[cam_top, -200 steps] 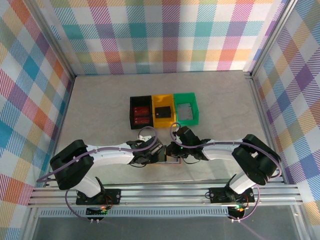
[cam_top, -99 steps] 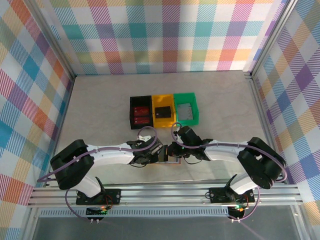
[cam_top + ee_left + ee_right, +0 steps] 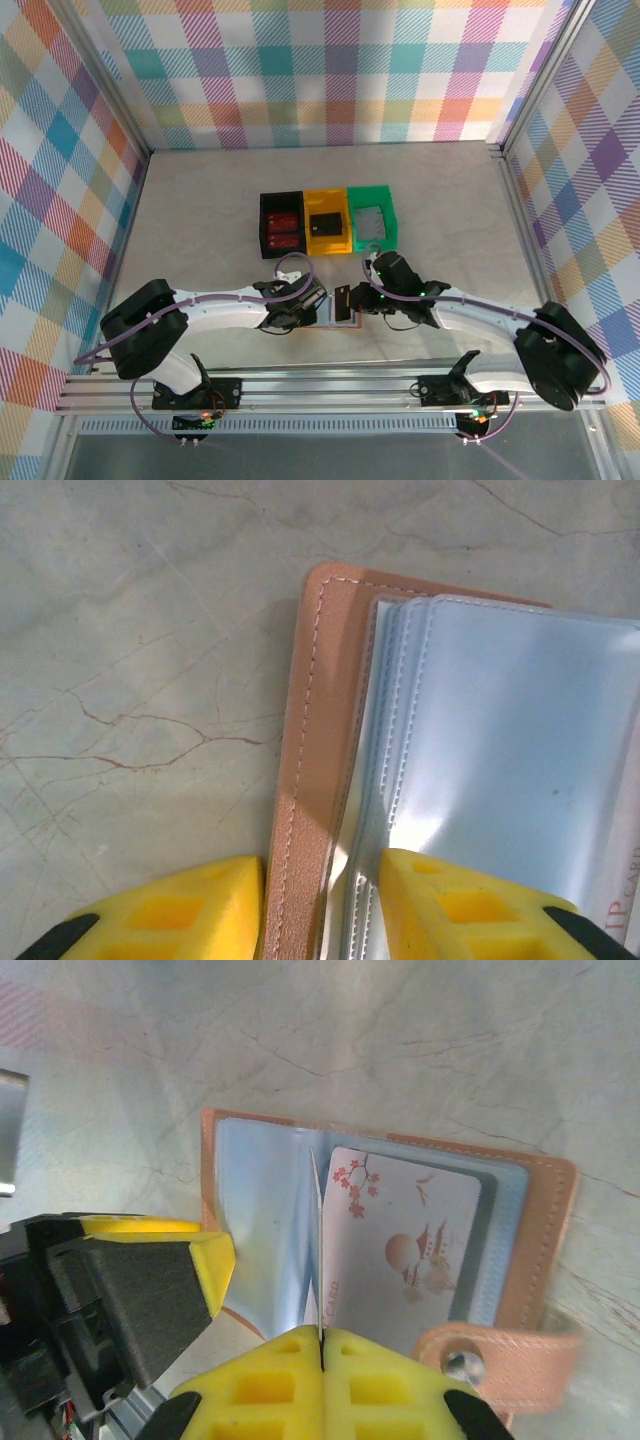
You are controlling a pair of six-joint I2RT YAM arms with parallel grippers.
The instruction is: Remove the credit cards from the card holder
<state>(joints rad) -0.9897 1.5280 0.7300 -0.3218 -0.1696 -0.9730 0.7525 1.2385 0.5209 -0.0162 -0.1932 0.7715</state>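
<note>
- Tan-brown leather bifold card holder (image 3: 340, 320), spread open flat on the marbled beige worktop (image 3: 200, 220) near the middle of its near edge, with pale blue-grey pockets facing up and snap tab (image 3: 500, 1365) sticking out at one side.
- Left gripper (image 3: 322, 905) part open, its yellow fingertips straddling the holder's stitched leather edge: one over bare worktop, one over the clear pockets, clamping nothing visible.
- Right gripper (image 3: 322, 1345) pinched tight on a thin dark rectangular plastic card (image 3: 343, 303), held on edge over the holder's fold; cannot tell whether it is clear of the pocket.
- White card with pink blossom print (image 3: 410, 1250) tucked in a pocket beside the fold.
- Black plastic bin (image 3: 263, 225), yellow bin (image 3: 313, 240) and green bin (image 3: 392, 225) in a row at the worktop's centre, well apart from the holder.
</note>
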